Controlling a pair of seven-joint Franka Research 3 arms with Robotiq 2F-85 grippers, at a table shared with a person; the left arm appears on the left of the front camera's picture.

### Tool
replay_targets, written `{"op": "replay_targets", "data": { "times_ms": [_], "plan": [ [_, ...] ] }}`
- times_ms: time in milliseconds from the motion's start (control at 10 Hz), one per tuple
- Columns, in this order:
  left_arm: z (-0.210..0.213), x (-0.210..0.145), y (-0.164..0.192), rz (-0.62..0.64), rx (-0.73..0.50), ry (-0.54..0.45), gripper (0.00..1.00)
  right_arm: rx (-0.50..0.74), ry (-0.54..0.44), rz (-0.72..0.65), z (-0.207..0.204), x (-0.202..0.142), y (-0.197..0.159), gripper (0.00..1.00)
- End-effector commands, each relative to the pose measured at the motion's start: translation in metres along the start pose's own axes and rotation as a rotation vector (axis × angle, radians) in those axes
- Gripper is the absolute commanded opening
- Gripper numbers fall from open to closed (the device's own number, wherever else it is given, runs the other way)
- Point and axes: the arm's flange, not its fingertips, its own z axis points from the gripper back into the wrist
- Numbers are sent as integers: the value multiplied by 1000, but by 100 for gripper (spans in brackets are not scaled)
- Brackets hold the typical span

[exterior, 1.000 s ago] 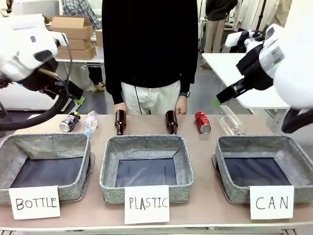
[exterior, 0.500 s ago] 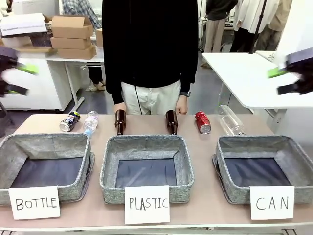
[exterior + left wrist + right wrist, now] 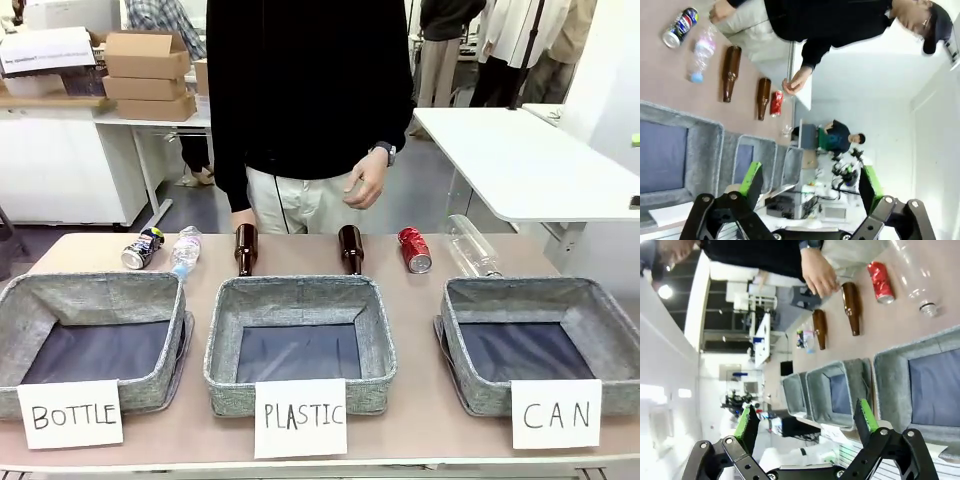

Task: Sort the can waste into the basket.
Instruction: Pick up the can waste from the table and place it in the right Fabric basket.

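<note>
Red can (image 3: 414,250) lies on its side beyond the basket (image 3: 520,295), nearest the right fingers (image 3: 864,416). These and the left fingers (image 3: 752,176) stand apart.

You are looking at one brown bottle (image 3: 245,249) and a second brown bottle (image 3: 350,249) lying at the far side of the table (image 3: 410,420), behind the middle PLASTIC bin (image 3: 297,290). A small clear bottle (image 3: 185,252) is lying far left, behind the BOTTLE bin (image 3: 90,290). A larger clear bottle (image 3: 471,245) is lying far right. A person in black (image 3: 310,90) is standing beyond.
</note>
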Motion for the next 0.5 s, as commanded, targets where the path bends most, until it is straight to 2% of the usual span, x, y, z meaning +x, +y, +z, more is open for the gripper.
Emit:
{"op": "replay_targets", "data": {
  "times_ms": [0, 400],
  "plan": [
    [-9, -10, -18, -112, 31, 50, 100, -22, 43, 109, -7, -1, 16, 100],
    [-9, -10, -18, -112, 31, 50, 100, -22, 43, 109, -7, -1, 16, 100]
  ]
}}
